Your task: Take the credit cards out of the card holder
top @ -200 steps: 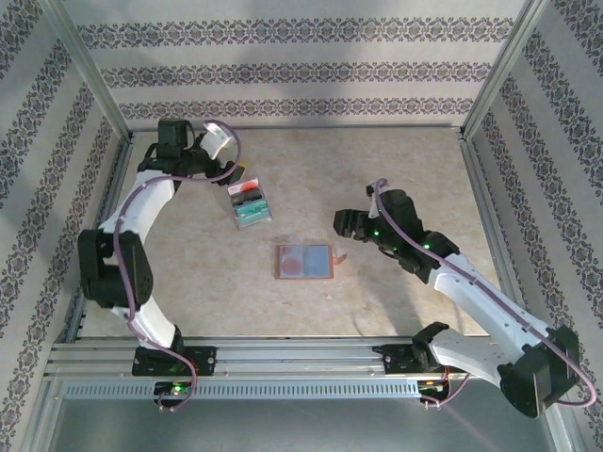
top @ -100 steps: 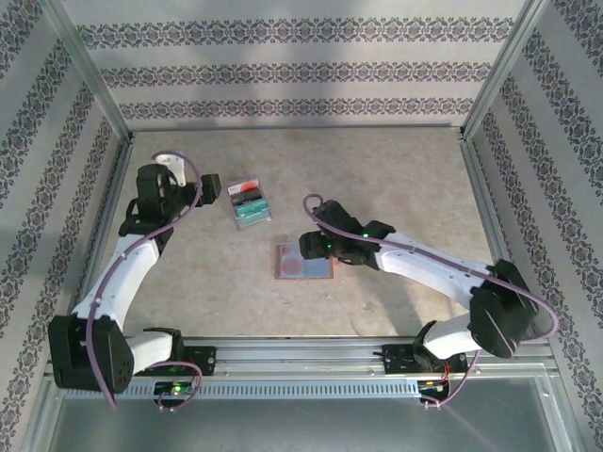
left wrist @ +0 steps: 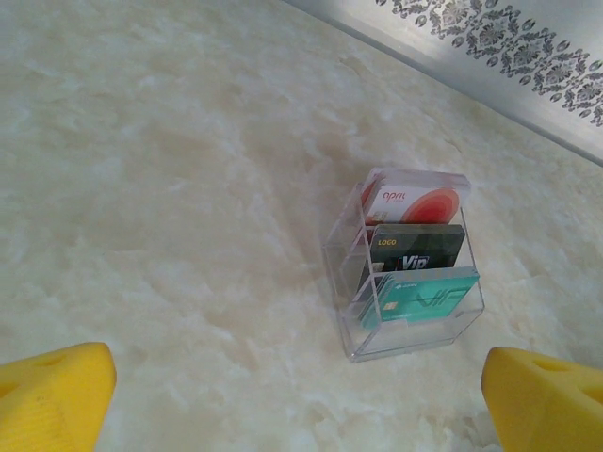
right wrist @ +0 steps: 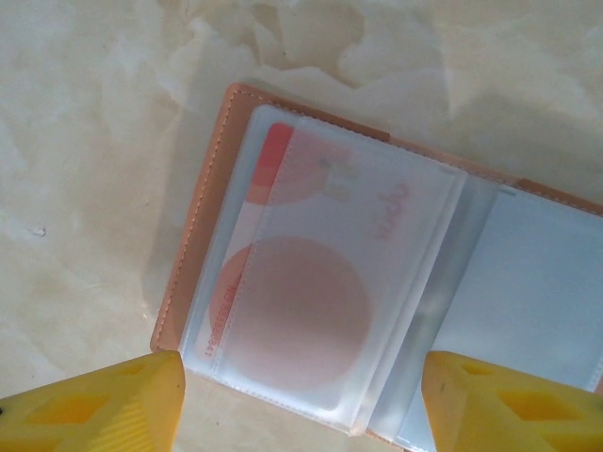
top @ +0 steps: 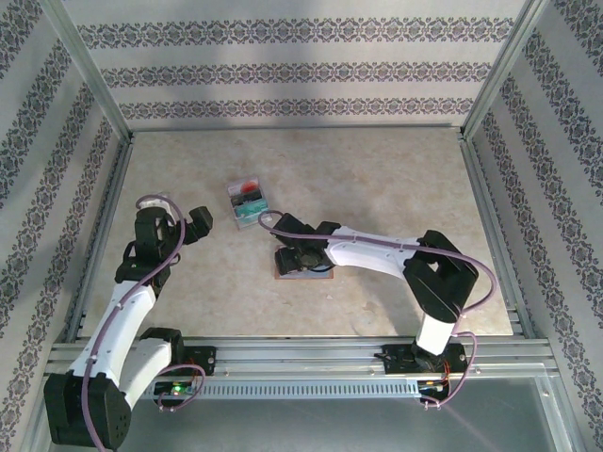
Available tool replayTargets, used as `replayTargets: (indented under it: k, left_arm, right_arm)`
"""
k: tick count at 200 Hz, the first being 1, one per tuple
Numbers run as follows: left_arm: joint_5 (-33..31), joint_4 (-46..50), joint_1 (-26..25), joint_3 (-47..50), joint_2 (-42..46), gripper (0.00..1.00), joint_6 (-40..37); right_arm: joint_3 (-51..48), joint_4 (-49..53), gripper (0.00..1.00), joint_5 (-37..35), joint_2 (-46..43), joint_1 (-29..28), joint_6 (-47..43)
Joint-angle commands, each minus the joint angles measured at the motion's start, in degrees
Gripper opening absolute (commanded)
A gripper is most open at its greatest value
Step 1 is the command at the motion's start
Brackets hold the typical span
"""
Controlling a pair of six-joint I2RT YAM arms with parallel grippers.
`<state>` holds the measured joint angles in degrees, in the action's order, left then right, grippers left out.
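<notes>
While the right gripper [right wrist: 316, 400] hangs over the open card holder [right wrist: 193, 235] near the worktop's middle, fingers apart and clamped on nothing, a red credit card [right wrist: 292, 311] sits under a frosted sleeve. Card probably light, stiff, slick. Best purchase looks like its exposed red edge near the leather rim. Toward the left edge, the left gripper [left wrist: 301, 391] is spread wide, empty.

Bright, diffuse light falls evenly from above; shadows on the pale tabletop [top: 396, 169] are faint and soft-edged. The right wrist view looks washed-out, hazy and slightly soft up close.
</notes>
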<state>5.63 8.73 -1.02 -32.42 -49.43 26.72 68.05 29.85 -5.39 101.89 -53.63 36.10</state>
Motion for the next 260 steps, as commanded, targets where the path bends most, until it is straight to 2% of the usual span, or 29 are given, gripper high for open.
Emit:
replayTargets:
  k: [1, 62, 88, 112, 171, 191, 224, 260]
  left_arm:
    - [-1.3, 1.1, 0.6, 0.7, 0.9, 0.99, 2.0]
    - [-0.7, -0.5, 0.6, 1.2, -0.4, 0.99, 3.2]
    - [-0.7, -0.5, 0.6, 1.3, -0.4, 0.99, 3.2]
    - [-0.6, 0.0, 0.6, 1.2, -0.3, 0.99, 3.1]
    - [-0.3, 0.8, 0.6, -0.3, 0.1, 0.99, 2.6]
    - [0.2, 1.4, 0.6, -1.0, 0.1, 0.99, 2.1]
    - [2.1, 2.3, 0.6, -2.2, 0.4, 1.0, 0.4]
    - [2.6, 3.8, 0.4, -3.3, 1.8, 1.0, -0.9]
  right_arm:
    - [2.5, 2.3, 0.7, -1.8, 2.1, -0.2, 0.3]
    - [4.5, 3.0, 0.72, -1.8, 6.9, -0.3, -0.1]
    - [4.6, 3.2, 0.69, -2.0, 8.3, -0.2, -0.8]
    - [4.7, 3.9, 0.63, -2.7, 9.3, -0.2, -1.0]
    - [3.5, 4.4, 0.36, -5.4, 6.3, 0.1, -1.5]
    - [2.9, 4.8, 0.36, -7.2, 4.7, 0.4, -1.6]
    - [1.6, 6.2, 0.47, -9.8, 2.9, 1.3, -1.5]
    - [-1.0, 6.7, 0.47, -10.9, 0.6, 2.9, -1.2]
